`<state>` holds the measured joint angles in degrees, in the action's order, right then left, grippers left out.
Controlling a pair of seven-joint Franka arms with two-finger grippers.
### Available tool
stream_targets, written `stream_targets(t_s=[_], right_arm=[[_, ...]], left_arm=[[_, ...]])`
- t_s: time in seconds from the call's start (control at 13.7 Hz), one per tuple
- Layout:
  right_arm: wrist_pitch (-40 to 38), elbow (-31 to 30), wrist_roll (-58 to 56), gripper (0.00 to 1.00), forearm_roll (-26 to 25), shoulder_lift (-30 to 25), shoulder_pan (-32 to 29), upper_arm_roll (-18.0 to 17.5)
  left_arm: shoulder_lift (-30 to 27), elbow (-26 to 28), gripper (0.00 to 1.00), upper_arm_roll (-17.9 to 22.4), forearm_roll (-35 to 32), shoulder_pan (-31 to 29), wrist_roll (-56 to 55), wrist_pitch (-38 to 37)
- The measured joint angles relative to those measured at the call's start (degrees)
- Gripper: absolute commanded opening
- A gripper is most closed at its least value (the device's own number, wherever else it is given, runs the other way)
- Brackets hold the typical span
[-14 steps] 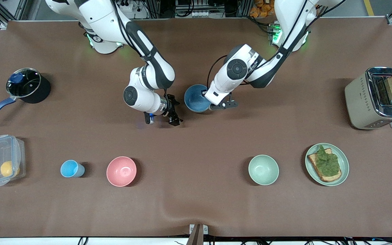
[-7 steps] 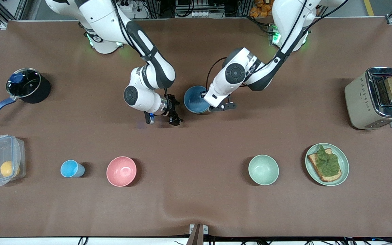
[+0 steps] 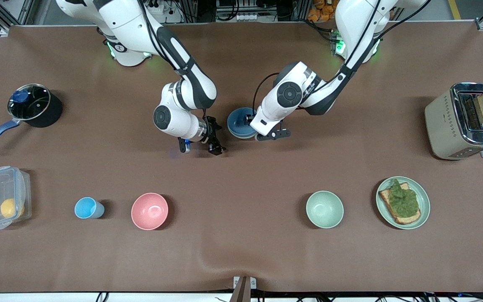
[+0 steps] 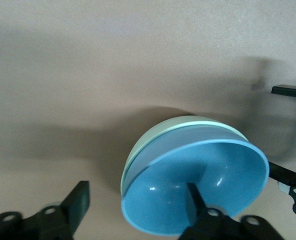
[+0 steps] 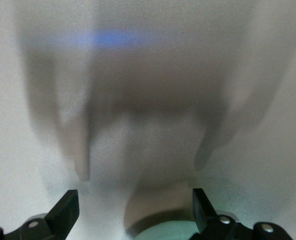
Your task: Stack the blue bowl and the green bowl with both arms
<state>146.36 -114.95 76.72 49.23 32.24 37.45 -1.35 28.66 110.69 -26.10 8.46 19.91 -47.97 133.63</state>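
The blue bowl (image 4: 203, 185) sits tilted inside a pale green bowl (image 4: 153, 137) in the left wrist view. In the front view the blue bowl (image 3: 238, 124) lies mid-table between the two hands, and the green bowl under it is mostly hidden. My left gripper (image 3: 261, 126) is open at the stack; in its wrist view (image 4: 137, 197) one finger is over the blue bowl's inside and the other is outside the rim. My right gripper (image 3: 198, 147) is open and empty beside the stack, toward the right arm's end. A second green bowl (image 3: 324, 209) stands alone nearer the front camera.
A pink bowl (image 3: 149, 211), a light-blue cup (image 3: 87, 208) and a clear box (image 3: 1, 197) stand along the nearer row. A green plate with toast (image 3: 423, 218) and a toaster (image 3: 455, 121) are toward the left arm's end. A pot (image 3: 36, 105) is toward the right arm's end.
My left gripper has opened and let go of the blue bowl. My right gripper has barely moved.
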Motion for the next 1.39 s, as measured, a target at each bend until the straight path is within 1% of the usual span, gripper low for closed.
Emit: stream_targets(t_s=[0.22, 0.37, 0.51, 0.66, 0.88, 1.02, 1.24, 1.39], right_arm=[[-0.01, -0.07, -0.45, 1.0, 0.0, 0.01, 0.0, 0.0], [-0.08, -0.08, -1.76, 1.0, 0.0, 0.01, 0.01, 0.0], [-0.81, -0.36, -5.1, 1.0, 0.0, -0.21, 0.0, 0.08], [-4.19, -0.8, -7.61, 1.0, -0.05, -1.3, -0.34, 0.87], [-13.98, -1.27, -10.41, 1.0, -2.02, -4.94, -1.17, 4.81], [-20.58, -1.4, -10.73, 1.0, -5.81, -7.63, -1.63, 7.58], [-29.42, -1.45, -11.06, 1.0, -11.46, -11.34, -1.87, 12.48], [-34.48, -0.77, -11.27, 1.0, -15.23, -13.47, -1.94, 14.99]], left_arm=[[-0.67, -8.23, 1.0, 0.2, 0.0, -2.39, -0.34, -11.66], [-1.24, -12.96, 1.0, 0.29, -1.26, -5.28, -0.34, -17.51], [-2.0, -14.83, 1.0, 0.31, -5.17, -8.0, -0.34, -20.13], [-3.07, -15.26, 1.0, 0.37, -8.71, -10.63, -0.34, -21.55], [-4.69, -15.41, 1.0, 0.4, -13.67, -14.3, -0.34, -22.47], [-5.68, -15.47, 1.0, 0.42, -16.74, -16.99, 0.65, -23.5], [-7.81, -15.83, 1.0, 0.29, -16.99, -23.59, 7.71, -25.61], [-9.04, -16.82, 1.0, 0.3, -16.99, -26.22, 10.19, -27.52]])
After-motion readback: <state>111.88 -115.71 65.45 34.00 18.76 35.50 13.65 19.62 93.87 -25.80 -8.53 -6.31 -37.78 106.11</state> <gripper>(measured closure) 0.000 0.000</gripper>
